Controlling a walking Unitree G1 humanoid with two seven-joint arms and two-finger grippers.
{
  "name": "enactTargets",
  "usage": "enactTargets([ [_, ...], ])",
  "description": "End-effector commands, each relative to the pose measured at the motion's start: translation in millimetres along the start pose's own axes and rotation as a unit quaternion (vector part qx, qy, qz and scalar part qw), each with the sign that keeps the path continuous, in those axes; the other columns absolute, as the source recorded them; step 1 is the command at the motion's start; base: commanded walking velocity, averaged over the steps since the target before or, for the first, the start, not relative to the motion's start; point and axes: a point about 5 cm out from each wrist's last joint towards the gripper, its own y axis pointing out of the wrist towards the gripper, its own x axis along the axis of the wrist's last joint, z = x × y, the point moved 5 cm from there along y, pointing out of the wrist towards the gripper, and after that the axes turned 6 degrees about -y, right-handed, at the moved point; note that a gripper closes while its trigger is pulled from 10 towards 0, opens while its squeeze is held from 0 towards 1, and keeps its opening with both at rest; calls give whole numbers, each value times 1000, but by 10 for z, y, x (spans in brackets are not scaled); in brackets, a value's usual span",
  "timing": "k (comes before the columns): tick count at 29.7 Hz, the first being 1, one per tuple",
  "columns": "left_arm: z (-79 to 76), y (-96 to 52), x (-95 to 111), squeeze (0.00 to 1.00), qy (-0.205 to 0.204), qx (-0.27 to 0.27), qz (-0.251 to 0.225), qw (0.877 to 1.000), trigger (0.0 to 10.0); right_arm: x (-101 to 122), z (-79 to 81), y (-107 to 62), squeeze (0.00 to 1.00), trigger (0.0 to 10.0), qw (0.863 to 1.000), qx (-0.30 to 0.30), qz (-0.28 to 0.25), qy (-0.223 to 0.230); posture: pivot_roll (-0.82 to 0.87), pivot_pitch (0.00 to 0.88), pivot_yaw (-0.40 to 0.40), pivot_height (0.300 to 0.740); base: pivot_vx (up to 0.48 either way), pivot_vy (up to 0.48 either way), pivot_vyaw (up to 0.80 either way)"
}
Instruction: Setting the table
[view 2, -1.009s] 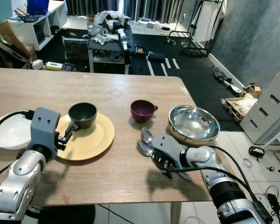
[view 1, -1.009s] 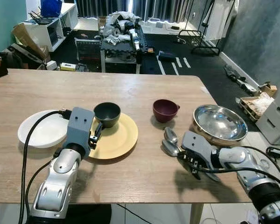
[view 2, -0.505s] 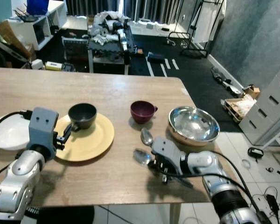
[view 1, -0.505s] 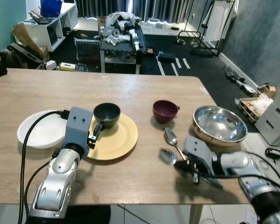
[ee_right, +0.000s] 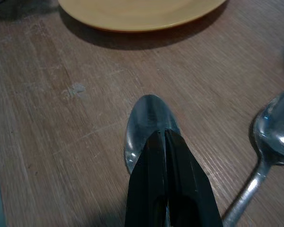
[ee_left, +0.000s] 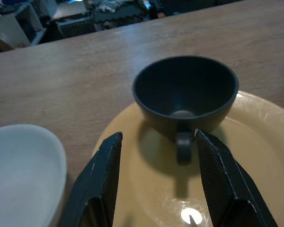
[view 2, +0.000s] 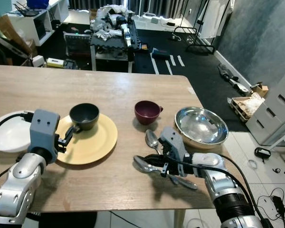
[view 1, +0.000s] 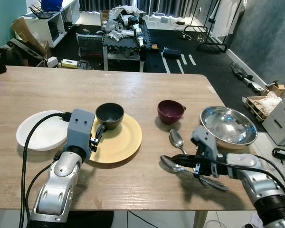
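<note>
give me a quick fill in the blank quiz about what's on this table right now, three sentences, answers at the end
1. The dark cup stands on the ____ plate.
2. The right gripper is shut on a ____, its bowl pointing toward that plate.
3. The left gripper is ____, its fingers on either side of the dark cup's handle.
4. The maroon cup sits between the dark cup and the ____ bowl.

Missing words: yellow; spoon; open; metal

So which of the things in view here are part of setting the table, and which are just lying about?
Part of the job:
- spoon pinched in the right tool
- second spoon lying on the table
- yellow plate with the dark cup on it, left tool open at the cup's handle
- white plate
- maroon cup
- steel bowl

Lying about:
- cluttered cart on the floor
- white shelf
</note>
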Motion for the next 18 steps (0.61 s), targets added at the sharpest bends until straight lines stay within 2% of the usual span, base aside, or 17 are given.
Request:
enactTargets([
  [1,-28,1,-57,0,-5,-4,10,1000,10000,-7,-9,-68,0,10000,1000,-7,0,8,-7,0,22,740,0,0,0],
  [4,-34,1,-63,0,-4,-5,11,1000,10000,1,10,-95,0,10000,1000,-4,0,4,-8,0,22,740,0,0,0],
  [5,-35,2,-64,0,-4,-6,11,1000,10000,-14,30,-109,463,10000,1000,0,6,-3,-8,0,23,740,0,0,0],
  [6,-35,3,-64,0,-5,-6,11,1000,10000,-25,44,-119,463,10000,1000,3,10,-8,-8,0,23,740,0,0,0],
  [7,-35,4,-63,0,-5,-6,11,1000,10000,-57,63,-130,1000,10000,1000,7,19,-14,-10,0,22,740,0,0,0],
  [13,-37,6,-62,0,-6,-6,11,1000,10000,-226,162,-139,1000,10000,997,35,62,-40,-9,0,24,740,0,0,0],
  [16,-34,4,-61,0,-6,-5,12,1000,10000,-243,164,-121,1000,10000,996,37,68,-45,-6,0,23,740,0,0,0],
  [18,-30,-1,-60,0,-6,-4,12,1000,10000,-242,144,-98,961,10000,996,32,70,-48,-3,0,22,740,0,0,0],
])
